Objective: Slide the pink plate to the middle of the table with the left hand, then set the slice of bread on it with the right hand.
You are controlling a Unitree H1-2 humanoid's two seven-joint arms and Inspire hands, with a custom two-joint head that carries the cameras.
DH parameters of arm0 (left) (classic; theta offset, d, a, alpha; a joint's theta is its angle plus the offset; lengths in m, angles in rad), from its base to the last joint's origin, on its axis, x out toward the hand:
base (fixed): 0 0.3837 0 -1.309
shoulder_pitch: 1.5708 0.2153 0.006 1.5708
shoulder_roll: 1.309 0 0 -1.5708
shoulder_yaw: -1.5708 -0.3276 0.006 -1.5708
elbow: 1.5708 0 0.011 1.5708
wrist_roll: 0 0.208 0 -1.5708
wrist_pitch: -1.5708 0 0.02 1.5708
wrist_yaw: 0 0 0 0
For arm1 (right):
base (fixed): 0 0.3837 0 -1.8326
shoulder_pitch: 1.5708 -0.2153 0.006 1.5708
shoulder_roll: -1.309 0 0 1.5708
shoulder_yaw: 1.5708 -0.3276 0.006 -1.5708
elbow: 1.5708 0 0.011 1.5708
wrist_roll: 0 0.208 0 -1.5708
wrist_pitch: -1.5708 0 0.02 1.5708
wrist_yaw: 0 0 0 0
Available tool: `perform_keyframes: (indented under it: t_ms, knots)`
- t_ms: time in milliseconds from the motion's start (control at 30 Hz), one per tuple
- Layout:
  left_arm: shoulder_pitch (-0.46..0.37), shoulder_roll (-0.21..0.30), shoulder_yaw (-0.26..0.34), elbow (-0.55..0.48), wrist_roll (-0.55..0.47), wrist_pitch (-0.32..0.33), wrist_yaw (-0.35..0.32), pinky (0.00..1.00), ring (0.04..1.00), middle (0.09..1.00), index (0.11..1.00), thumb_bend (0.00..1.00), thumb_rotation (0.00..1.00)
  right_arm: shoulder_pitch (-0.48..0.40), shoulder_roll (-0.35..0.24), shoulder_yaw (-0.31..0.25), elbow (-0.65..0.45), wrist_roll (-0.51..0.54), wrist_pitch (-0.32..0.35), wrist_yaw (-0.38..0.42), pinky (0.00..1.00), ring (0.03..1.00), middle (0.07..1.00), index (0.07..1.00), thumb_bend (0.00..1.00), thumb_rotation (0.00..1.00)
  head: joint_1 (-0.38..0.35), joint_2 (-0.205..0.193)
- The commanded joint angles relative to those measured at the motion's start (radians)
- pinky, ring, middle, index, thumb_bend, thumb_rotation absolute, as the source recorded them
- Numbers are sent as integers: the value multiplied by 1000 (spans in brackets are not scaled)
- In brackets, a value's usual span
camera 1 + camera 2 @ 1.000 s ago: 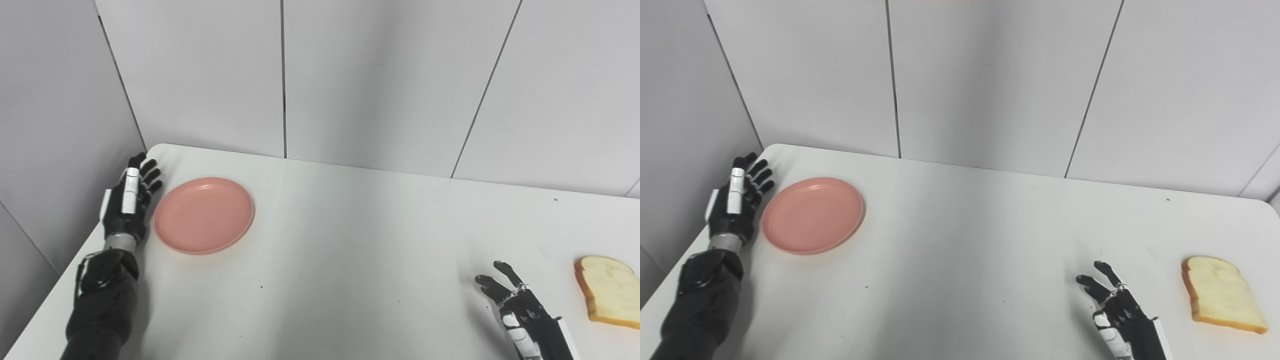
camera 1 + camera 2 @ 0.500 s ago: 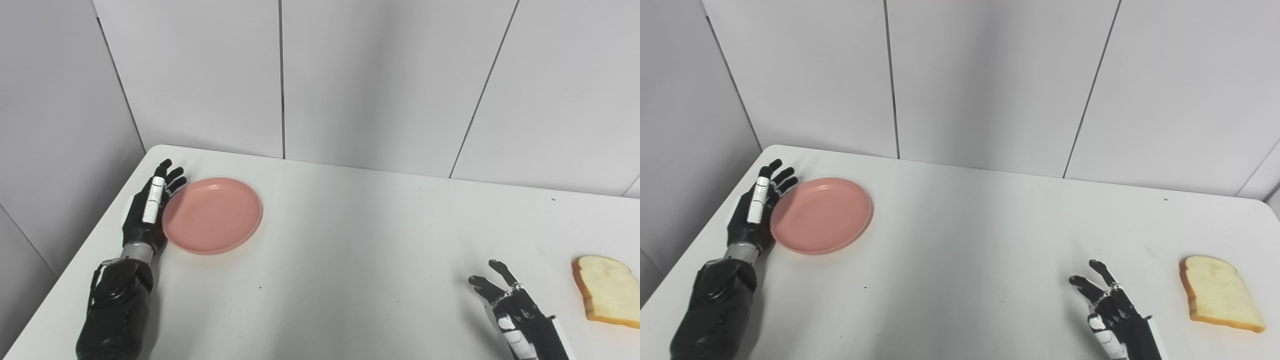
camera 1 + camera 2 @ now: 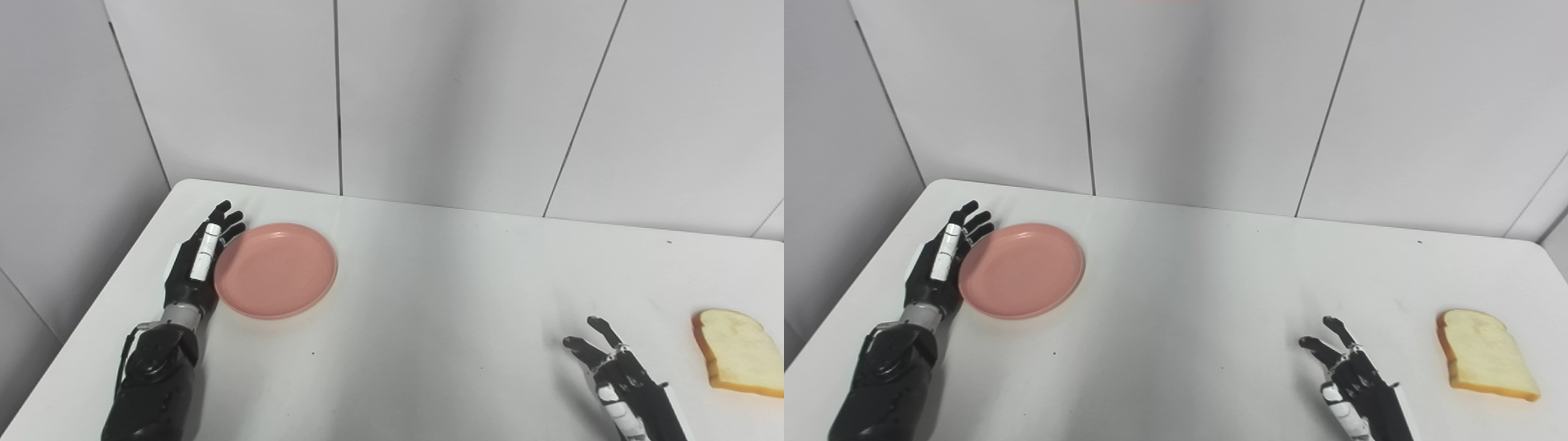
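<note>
The pink plate lies flat on the left part of the white table. My left hand is open, standing on edge with its fingers straight, pressed against the plate's left rim. A slice of bread with a golden crust lies near the table's right edge. My right hand rests open at the bottom right, fingers spread, well to the left of the bread and holding nothing.
Grey wall panels stand right behind the table's far edge and along its left side. The table's rounded far-left corner is close behind my left hand.
My left hand came against the plate's left rim and has pushed it a short way to the right. The right hand has barely moved. The camera has shifted a little.
</note>
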Motion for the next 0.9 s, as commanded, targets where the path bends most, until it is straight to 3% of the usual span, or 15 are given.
perform_keyframes:
  t_ms: [0, 367, 467, 567, 867]
  knots:
    - [-18, -25, -11, 13, -3, 27, -1, 832, 851, 840, 864, 833, 763, 16, 30, 19, 28, -3, -52, -1, 910, 813, 723, 869, 770, 611, -6, -6]
    - [-17, -100, -70, -3, 68, 10, 30, 837, 852, 853, 849, 790, 750, 10, 54, 10, 38, -42, -69, -33, 929, 851, 753, 866, 763, 593, -26, -9]
    - [-9, -116, -86, -12, 69, 12, 16, 855, 870, 874, 864, 803, 748, 15, 63, 3, 27, -82, -73, -67, 914, 896, 837, 849, 775, 590, -35, -2]
    - [1, -148, -95, -44, 59, 30, 21, 863, 866, 863, 869, 813, 737, 18, 70, -1, 14, -96, -63, -92, 929, 943, 912, 848, 775, 582, -49, 3]
    - [27, -223, -133, -128, 82, 109, 41, 864, 855, 870, 878, 763, 758, 29, 78, 17, -3, -121, -48, -119, 901, 934, 922, 856, 782, 570, -97, 7]
